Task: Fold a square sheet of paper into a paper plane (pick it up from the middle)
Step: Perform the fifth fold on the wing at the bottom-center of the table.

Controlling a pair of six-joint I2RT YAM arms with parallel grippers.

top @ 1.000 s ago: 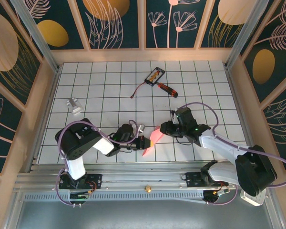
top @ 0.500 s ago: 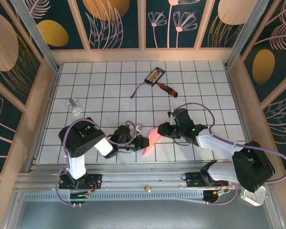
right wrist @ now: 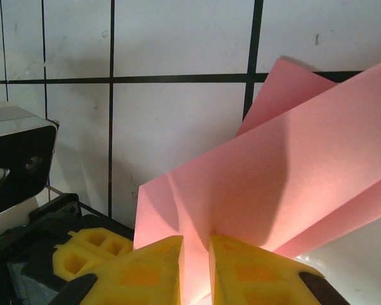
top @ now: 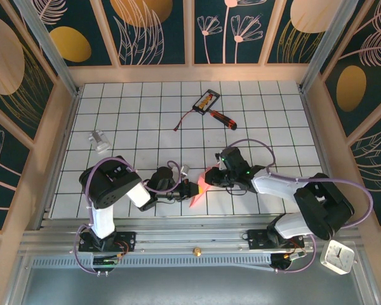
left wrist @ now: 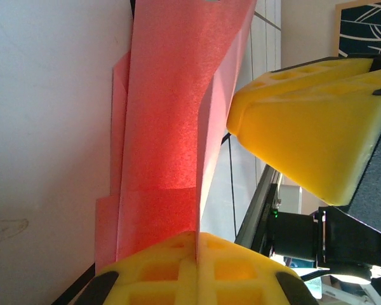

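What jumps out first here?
The folded pink paper, front centre of the table, is pinched in the left tool. The right tool has its yellow fingers on either side of the paper's other end. Farther back lie a screwdriver and a small card.

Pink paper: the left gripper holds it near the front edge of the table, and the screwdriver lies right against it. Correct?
No. The left gripper does hold the paper near the front edge of the table, but the top view shows the screwdriver well apart, farther back beside a small card.
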